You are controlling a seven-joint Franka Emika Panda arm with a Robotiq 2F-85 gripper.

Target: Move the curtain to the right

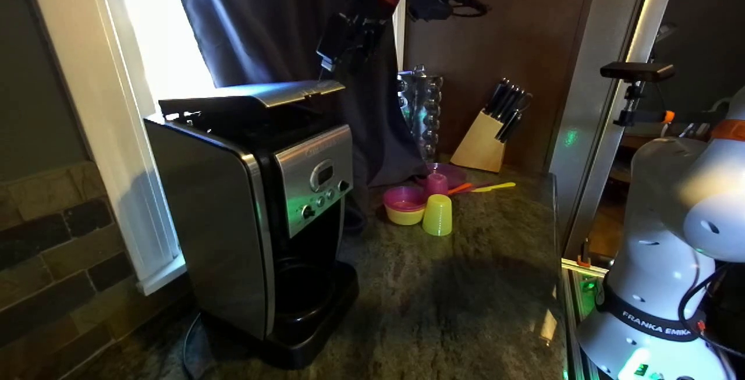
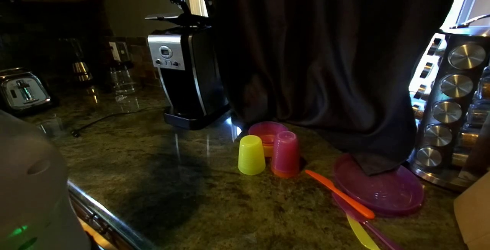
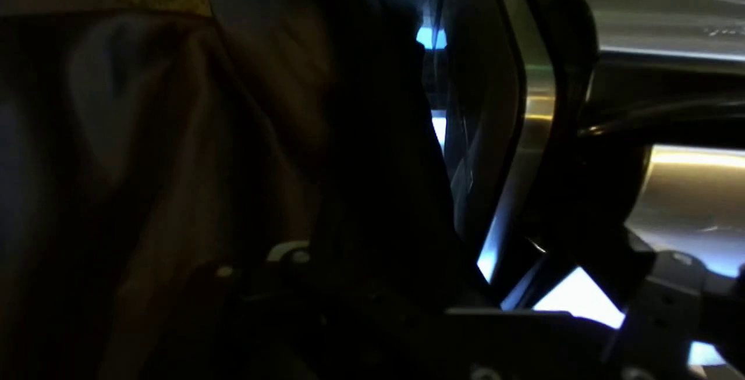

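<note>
Curtain just beside the pincer

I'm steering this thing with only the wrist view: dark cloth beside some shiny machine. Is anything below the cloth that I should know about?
Observer: Yes, in an exterior view a corner of the curtain overlaps a purple plate; whether they touch, I can't tell.
Operator: Anything I might knock over?
Observer: A yellow-green cup stands upside down on the counter, in both exterior views.
Operator: Anything sharp about?
Observer: Perhaps: an exterior view shows a wooden knife block with dark handles sticking out.
</note>
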